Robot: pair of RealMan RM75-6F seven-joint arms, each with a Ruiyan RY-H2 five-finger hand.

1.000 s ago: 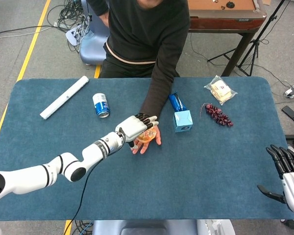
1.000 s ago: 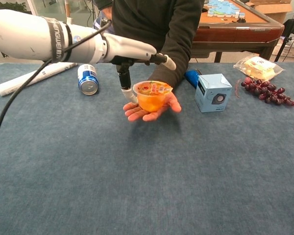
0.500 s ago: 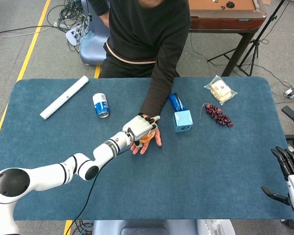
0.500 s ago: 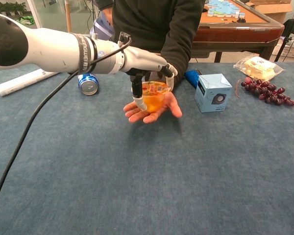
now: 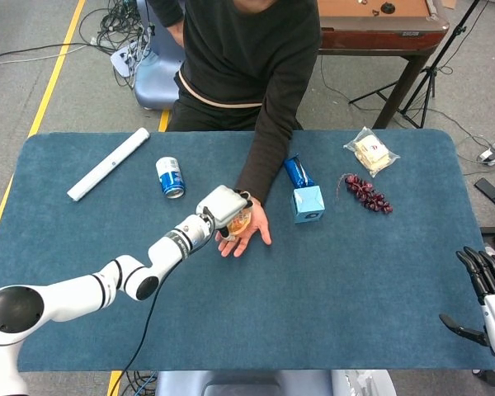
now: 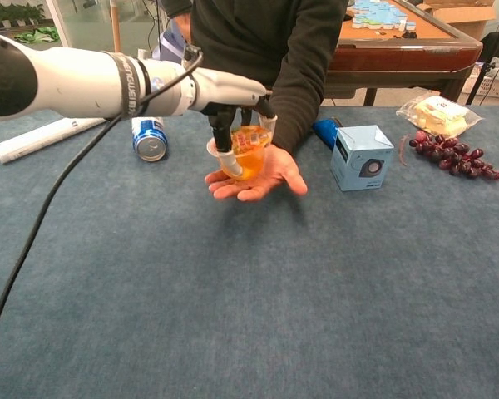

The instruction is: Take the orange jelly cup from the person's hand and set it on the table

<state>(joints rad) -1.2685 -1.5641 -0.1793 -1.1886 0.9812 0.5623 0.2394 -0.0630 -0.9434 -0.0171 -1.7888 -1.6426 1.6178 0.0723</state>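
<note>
- We see the blue felt-covered table as the largest risk: if the cup slips out during the lift it could fall onto the table and roll toward the blue drink can.
- The person's open palm lies just under the cup — a low lift may drag across it.
- Our white left hand comes from above, fingers curled around the cup's sides; a shallow hold could tip it. Our right hand hangs spread, holding nothing.
- The small orange translucent jelly cup sits tilted on the palm — printed foil lid on top, soft-looking plastic walls.
</note>
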